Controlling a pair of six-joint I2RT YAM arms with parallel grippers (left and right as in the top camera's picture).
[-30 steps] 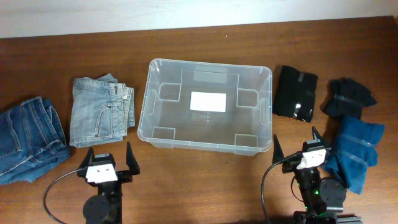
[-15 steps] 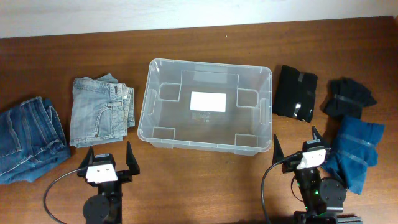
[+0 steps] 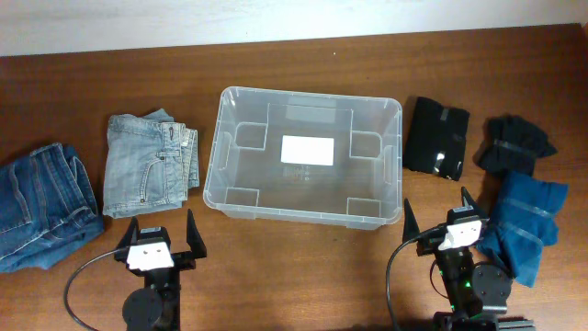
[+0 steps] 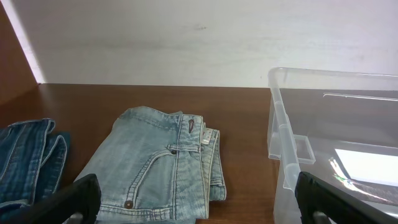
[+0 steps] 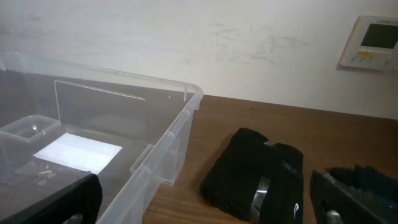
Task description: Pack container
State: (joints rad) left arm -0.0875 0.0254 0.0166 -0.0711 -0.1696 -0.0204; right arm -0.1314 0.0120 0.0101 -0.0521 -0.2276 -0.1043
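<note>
Placing the container empty at mid-desk, with light jeans and darker jeans left of it, a black folded garment and a blue folded garment right of it, presumably for easy reach by left fingers and right fingers, both spread wide, holding nothing, at the near edge.
</note>
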